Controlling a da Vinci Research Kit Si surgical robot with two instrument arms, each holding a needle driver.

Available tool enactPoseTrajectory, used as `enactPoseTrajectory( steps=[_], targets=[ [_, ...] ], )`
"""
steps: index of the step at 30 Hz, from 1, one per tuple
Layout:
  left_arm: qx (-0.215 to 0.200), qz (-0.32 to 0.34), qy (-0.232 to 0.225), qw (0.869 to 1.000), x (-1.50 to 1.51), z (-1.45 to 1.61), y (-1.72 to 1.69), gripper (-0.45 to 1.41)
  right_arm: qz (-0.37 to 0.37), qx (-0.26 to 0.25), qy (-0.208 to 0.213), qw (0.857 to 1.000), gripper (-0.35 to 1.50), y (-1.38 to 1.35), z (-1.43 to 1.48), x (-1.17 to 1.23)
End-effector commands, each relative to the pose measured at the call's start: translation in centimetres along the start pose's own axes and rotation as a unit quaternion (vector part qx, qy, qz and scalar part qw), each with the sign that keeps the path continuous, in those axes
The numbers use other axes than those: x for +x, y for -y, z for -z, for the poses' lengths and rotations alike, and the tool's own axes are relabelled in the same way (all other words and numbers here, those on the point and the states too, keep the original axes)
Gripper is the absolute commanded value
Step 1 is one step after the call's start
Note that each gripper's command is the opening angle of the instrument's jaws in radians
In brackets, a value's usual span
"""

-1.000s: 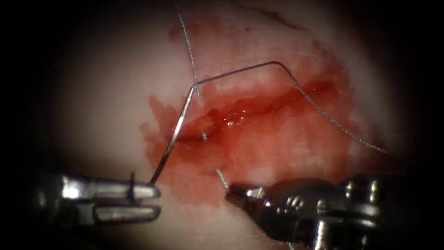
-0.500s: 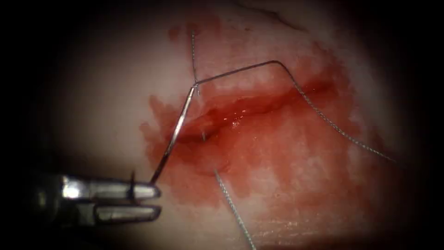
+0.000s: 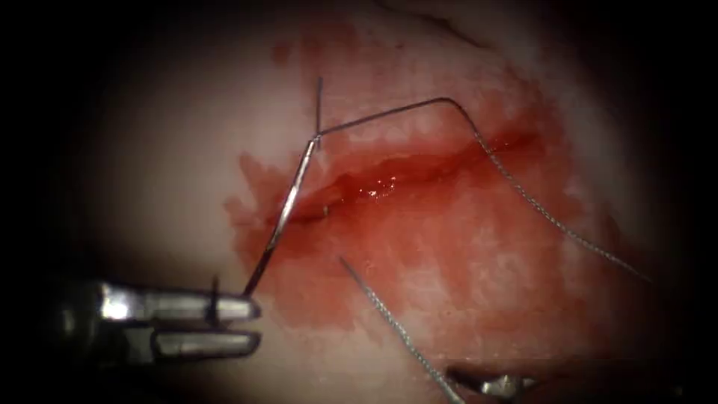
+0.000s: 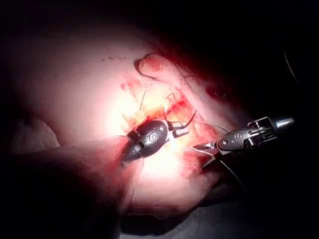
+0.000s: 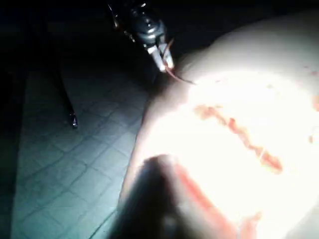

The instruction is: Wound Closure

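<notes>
Compared with half a second ago, the short thread tail above the needle's swaged end is shorter, and the thread (image 3: 389, 322) below the cut (image 3: 396, 176) runs further toward the right tool (image 3: 497, 385), which now appears at the lower edge; whether its jaws are open or closed, I cannot tell. The left tool (image 3: 250, 308) has not moved; its jaws are closed on the needle (image 3: 280, 224) near its tip end. The needle is held over the left end of the cut. Red fluid (image 3: 449, 247) covers the area around the cut.
</notes>
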Motion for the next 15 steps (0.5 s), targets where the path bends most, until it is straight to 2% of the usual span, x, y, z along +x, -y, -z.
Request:
enactPoseTrajectory(
  steps=[1, 2, 3, 5, 6, 9, 13, 15],
  targets=[
    [0.001, 0.0, 0.0, 1.0, -0.01, -0.04, 0.05, -0.35, -0.004, 0.002, -0.013, 1.0, 1.45, -0.12, 0.16, 0.01],
    [0.002, 0.0, 0.0, 1.0, -0.01, -0.03, 0.05, -0.35, -0.006, 0.003, -0.019, 1.0, 1.45, -0.15, 0.26, 0.0],
    [0.003, -0.001, 0.001, 1.0, -0.03, -0.04, 0.05, -0.35, -0.013, 0.01, -0.044, 0.999, 1.47, -0.23, 0.5, 0.01],
    [0.005, -0.003, 0.002, 1.0, -0.08, -0.08, 0.03, -0.35, -0.023, 0.01, -0.072, 0.997, 1.45, -0.32, 0.72, 0.04],
    [0.007, -0.005, 0.003, 1.0, -0.13, -0.12, 0.03, -0.35, -0.038, 0.002, -0.109, 0.993, 1.43, -0.45, 0.93, 0.12],
    [0.014, -0.006, 0.008, 1.0, -0.16, -0.08, 0.09, -0.35, -0.066, -0.018, -0.173, 0.982, 1.43, -0.64, 1.19, 0.33],
    [0.039, 0.0, 0.01, 0.999, -0.11, 0.06, 0.2, -0.35, -0.077, -0.016, -0.2, 0.977, 1.42, -0.72, 1.27, 0.48],
    [0.055, -0.007, 0.007, 0.998, -0.07, 0.14, 0.28, -0.35, -0.072, 0.006, -0.211, 0.975, 1.45, -0.68, 1.25, 0.54]
  ],
)
